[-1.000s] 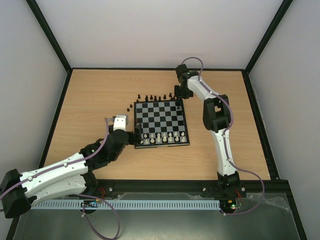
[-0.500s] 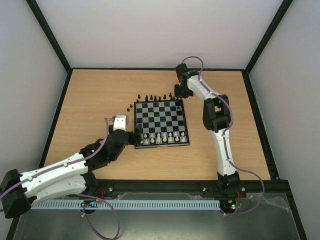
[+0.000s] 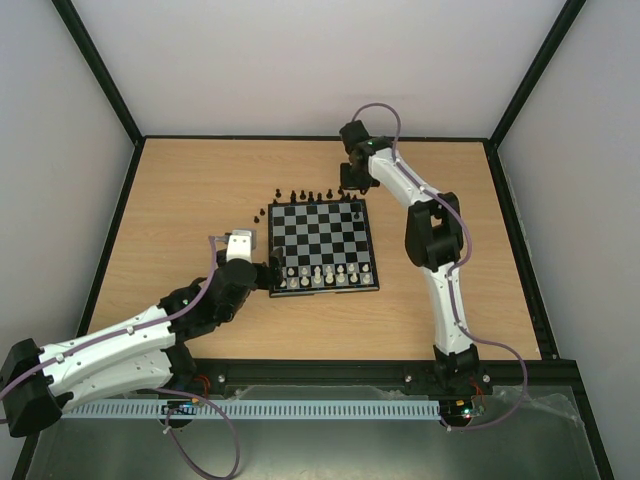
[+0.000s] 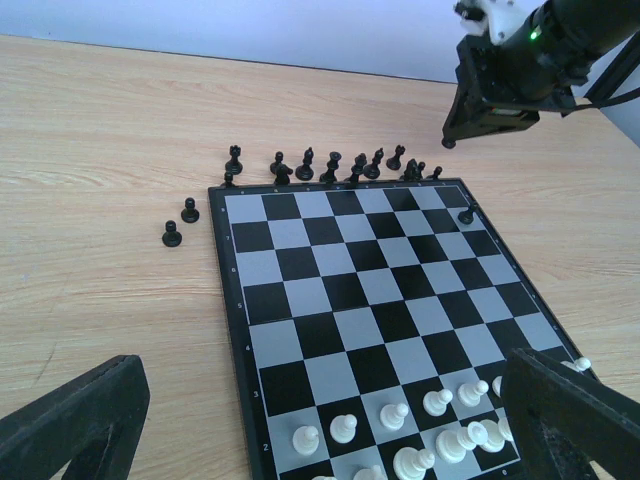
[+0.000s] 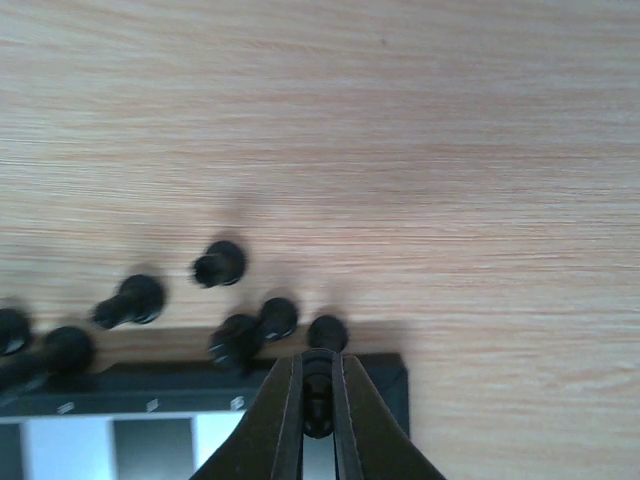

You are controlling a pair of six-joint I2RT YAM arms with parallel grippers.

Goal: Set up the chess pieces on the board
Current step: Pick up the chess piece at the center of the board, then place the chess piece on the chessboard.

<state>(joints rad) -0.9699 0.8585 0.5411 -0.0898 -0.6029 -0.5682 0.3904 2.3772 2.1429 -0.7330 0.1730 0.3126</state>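
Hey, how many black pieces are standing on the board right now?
1. A black piece stands on the board by its right edge, in the second row from the far side. The near corners are partly hidden.

The black piece [image 5: 317, 400] pinched in the right jaws is mostly hidden; its neighbours [image 5: 240, 340] blur, and the board [image 5: 120, 385] is cut off below.

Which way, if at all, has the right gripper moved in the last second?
Yes. In the top view the right gripper, shut on a black piece, has shifted slightly left along the far edge of the board.
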